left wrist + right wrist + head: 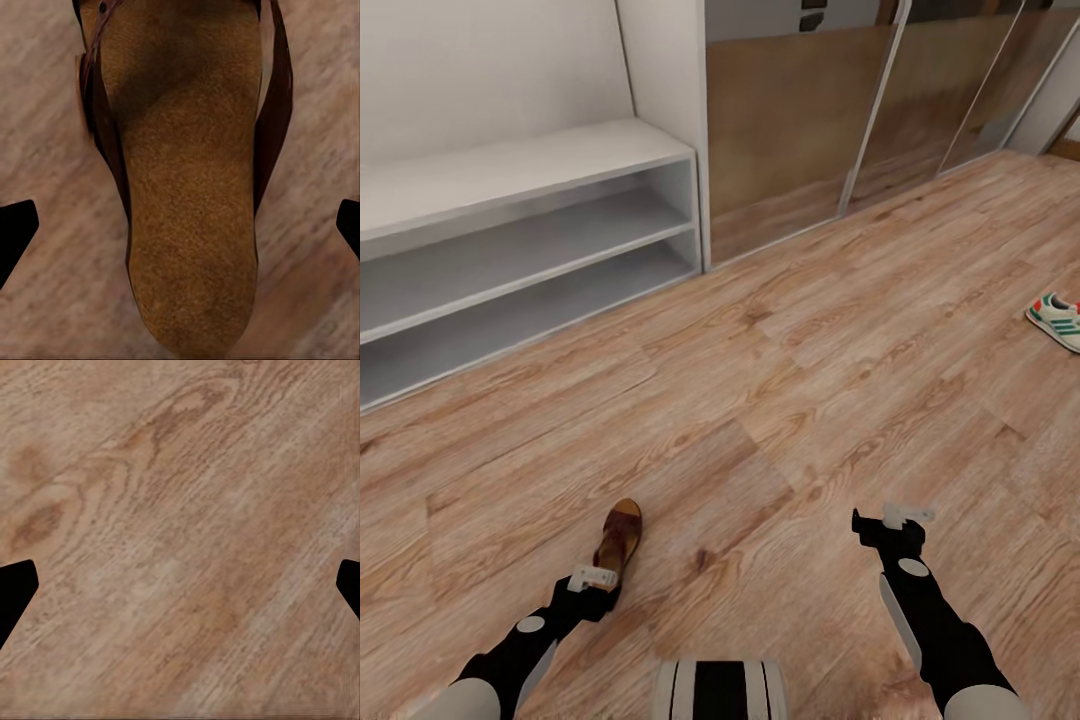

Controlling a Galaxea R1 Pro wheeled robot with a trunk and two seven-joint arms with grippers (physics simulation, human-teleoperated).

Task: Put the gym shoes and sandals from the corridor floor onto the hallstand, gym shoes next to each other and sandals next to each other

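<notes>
Brown sandal point(187, 187) lies between the left end effector's point(180, 225) spread, empty fingers.

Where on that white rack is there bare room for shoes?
Both shelves and the flat top of the rack look bare. On the floor, a sandal lies under the left end effector; a gym shoe lies far right.

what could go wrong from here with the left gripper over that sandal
The open left gripper straddles the dark-brown leather sandal across its wide tan footbed, so the fingertips may pinch only thin straps and slip. The white-and-green gym shoe lies far from the white shoe rack, needing a separate trip.
</notes>
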